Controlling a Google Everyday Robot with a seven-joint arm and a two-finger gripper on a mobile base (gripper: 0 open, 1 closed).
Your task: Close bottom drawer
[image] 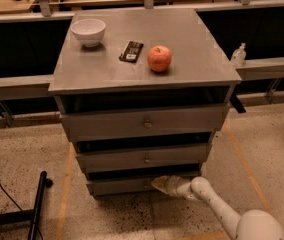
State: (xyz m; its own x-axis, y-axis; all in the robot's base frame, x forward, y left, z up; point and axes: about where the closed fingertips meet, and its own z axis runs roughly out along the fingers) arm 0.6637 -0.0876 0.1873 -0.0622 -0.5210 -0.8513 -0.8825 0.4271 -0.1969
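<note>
Three drawers down the grey cabinet (132, 76), meeting the bottom drawer (122, 186) with the gripper (157, 183), just to the three o'clock side of the panel's centre. Reaching in from the five o'clock corner of the view along a white arm (217, 210), pointing toward nine o'clock, low over the speckled floor (272, 149). Holding the tan fingertips together as one tapering wedge, with no gap showing between the jaws and the tip appearing to touch the slim front panel.

Finding the bottom drawer at the cabinet's six o'clock, lowest of the stack, under the middle drawer (144, 157) and the top drawer (142, 123), with a dark slot showing above its front.

Noting on the cabinet top a white bowl (88, 31) toward ten o'clock, a red apple (159, 58) toward four o'clock, and a black packet (131, 51) lying flat between them, all three apart from one another. Noting too a small clear bottle (238, 54) off the cabinet's three o'clock side, and a black stand (37, 209) on the floor at eight o'clock.
</note>
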